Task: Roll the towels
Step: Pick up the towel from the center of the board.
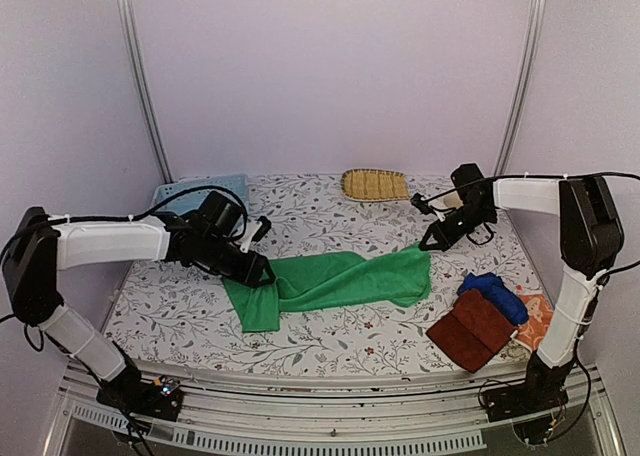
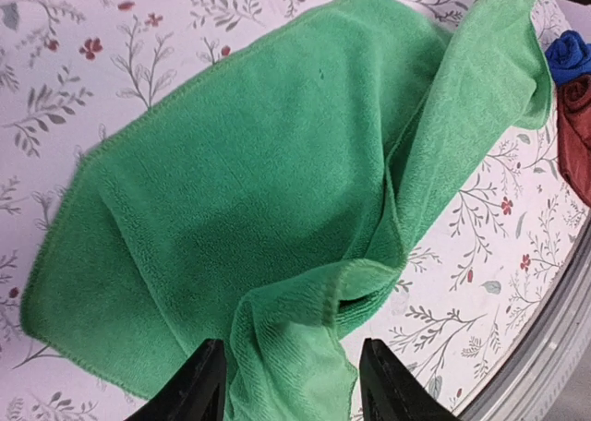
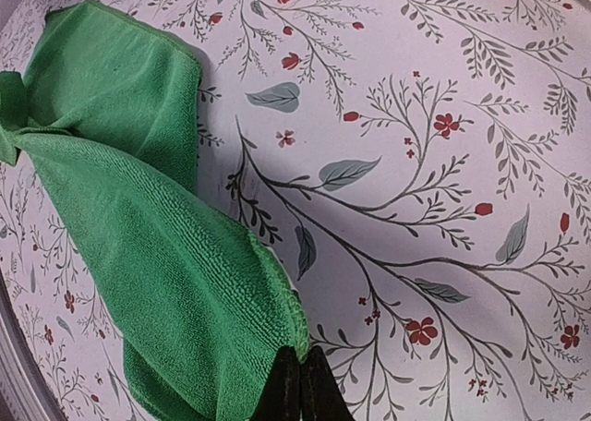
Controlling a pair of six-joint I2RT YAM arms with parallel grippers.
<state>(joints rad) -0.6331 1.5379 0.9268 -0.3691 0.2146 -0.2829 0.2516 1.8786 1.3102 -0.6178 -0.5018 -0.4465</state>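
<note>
Top external view puts the green towel across the middle of the flowered desk. It runs in a loose, twisted band from centre-left up toward centre-right, with its left end spread flat toward the bottom of the frame. It is soft terry: light and limp, with no stiffness of its own. It should sag and bunch wherever it is unsupported, and the nap ought to give a good bite. The corners and hemmed edges look like the best places to take hold — a grab mid-cloth would only gather a wad.

The left tool reaches in low from the left on a nearly straight arm. In the left wrist view its jaws stand partly apart, and a thick fold fills the gap, but they have not yet closed on it. The right tool comes in from the right, forearm angled down and inward, jaws pressed together on the towel's hemmed edge.

The royal blue towel, reddish-brown towel and orange towel lie heaped at lower right, touching one another — neither tool is on them.
</note>
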